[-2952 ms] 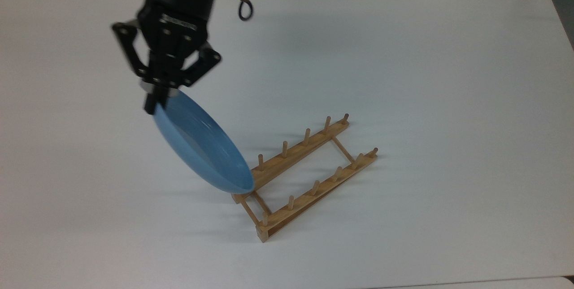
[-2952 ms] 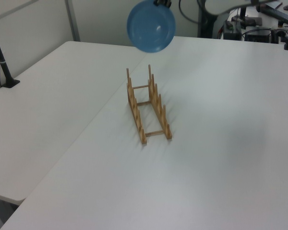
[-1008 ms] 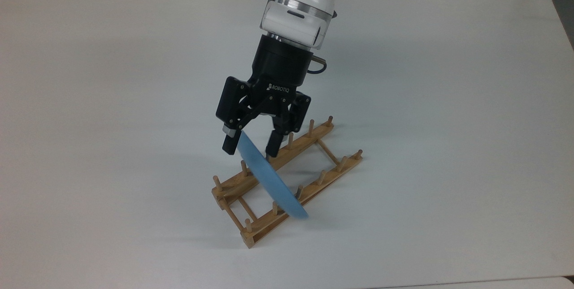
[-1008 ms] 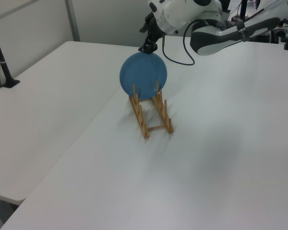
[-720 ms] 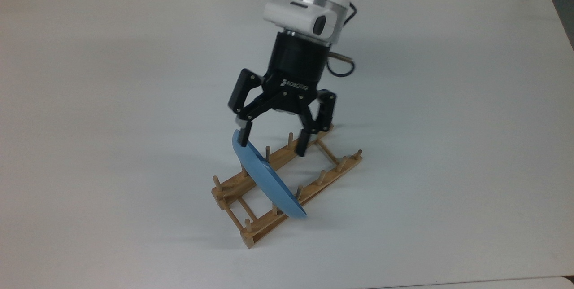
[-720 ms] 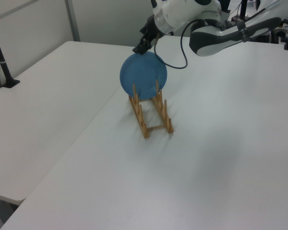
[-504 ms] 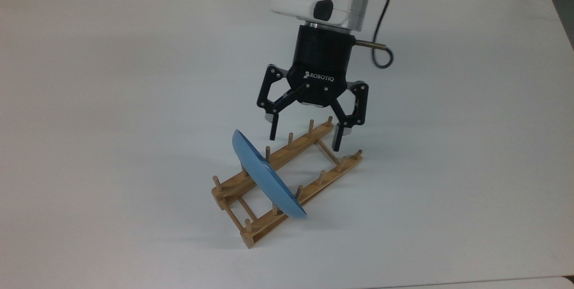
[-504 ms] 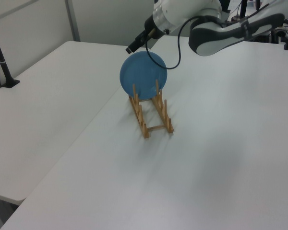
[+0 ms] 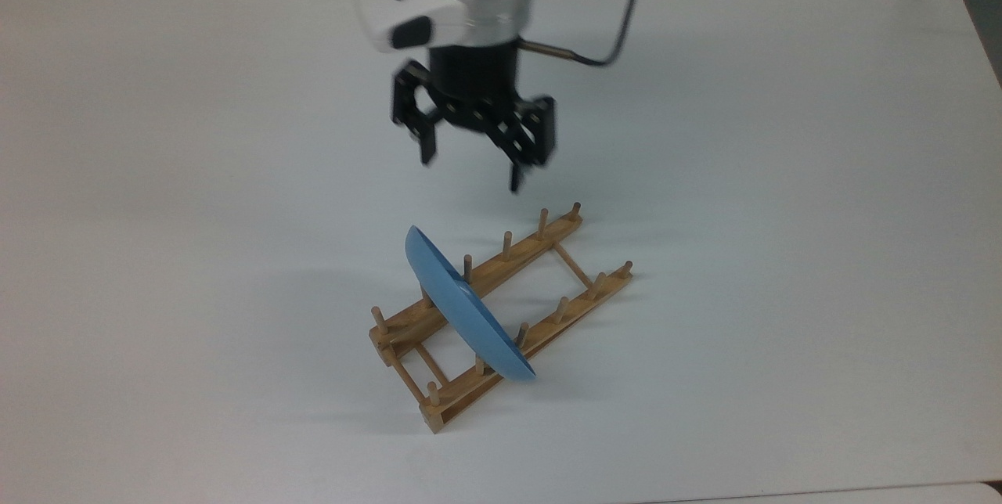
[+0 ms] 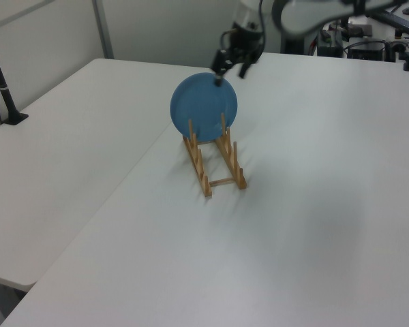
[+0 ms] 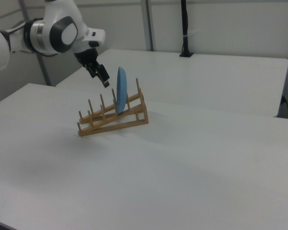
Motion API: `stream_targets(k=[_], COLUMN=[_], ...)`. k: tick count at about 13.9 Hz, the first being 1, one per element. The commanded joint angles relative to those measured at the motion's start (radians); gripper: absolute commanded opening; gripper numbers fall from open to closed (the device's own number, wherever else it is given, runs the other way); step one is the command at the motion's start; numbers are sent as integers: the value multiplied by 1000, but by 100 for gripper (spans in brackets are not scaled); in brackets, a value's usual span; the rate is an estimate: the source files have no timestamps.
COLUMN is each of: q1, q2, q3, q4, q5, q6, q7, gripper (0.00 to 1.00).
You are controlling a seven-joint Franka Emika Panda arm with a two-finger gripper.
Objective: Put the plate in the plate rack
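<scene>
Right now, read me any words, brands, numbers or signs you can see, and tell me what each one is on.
No text can be read.
Gripper: the black body shows no legible marking; it is blurred.
Plate: plain blue, no print.
Rack: bare wood, no label.
Table: plain white, no marks or signs.

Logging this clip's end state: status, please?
Gripper open, empty, above table. Plate standing on edge between pegs of plate rack. Nothing in the way.
</scene>
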Motion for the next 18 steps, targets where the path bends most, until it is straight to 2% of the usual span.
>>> stream_targets(k=[1,5,11,18], q1=[-95,-181,-195,-191], q2=[-117,-182,-222,-205], q3=[35,37,37,31], q4=[-39,-78,-120,-115], q5=[59,56,53,32], q6=[-263,-343,-346,-348], q7=[-122,-292,-309,-313], gripper=[100,100,100,100])
